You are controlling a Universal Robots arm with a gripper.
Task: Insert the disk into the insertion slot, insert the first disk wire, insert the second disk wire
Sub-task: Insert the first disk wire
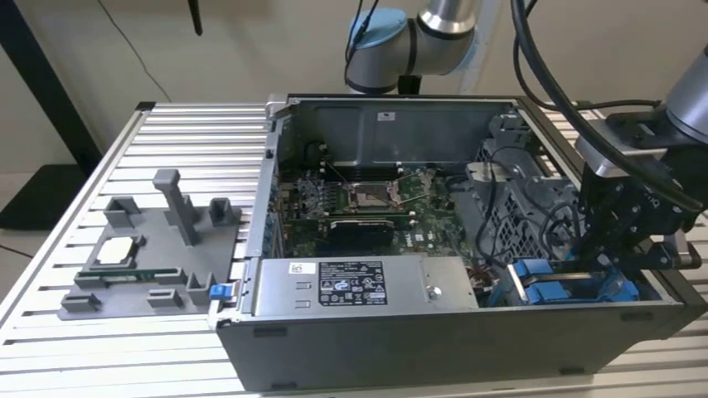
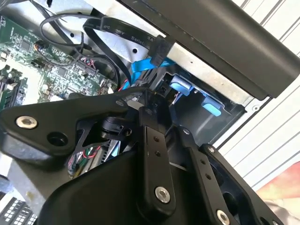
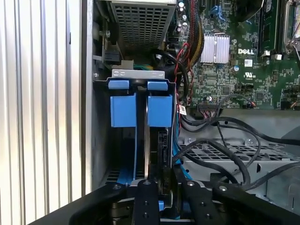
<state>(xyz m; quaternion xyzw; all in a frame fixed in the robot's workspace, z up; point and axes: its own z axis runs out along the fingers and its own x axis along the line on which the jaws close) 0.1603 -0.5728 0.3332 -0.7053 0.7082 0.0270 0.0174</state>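
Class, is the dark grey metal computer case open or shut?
Open: the dark grey metal computer case lies uncovered, its green motherboard exposed.

Universal Robots arm [image 1: 448, 16] is showing silver tubing, pale blue joint caps [image 1: 366, 29] and looping black cables [image 1: 526, 50]; its matte black gripper [image 2: 150, 102] is displaying angular linkage bars dotted with silver screws [image 2: 162, 194].

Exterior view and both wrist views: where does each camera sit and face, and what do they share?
Exterior view: off the arm, looks down into the open computer case; arm and gripper at the exterior view's right.
First wrist view: along the gripper, toward the blue tabs.
Second wrist view: past the gripper, toward the motherboard.
Shared: blue tabs.
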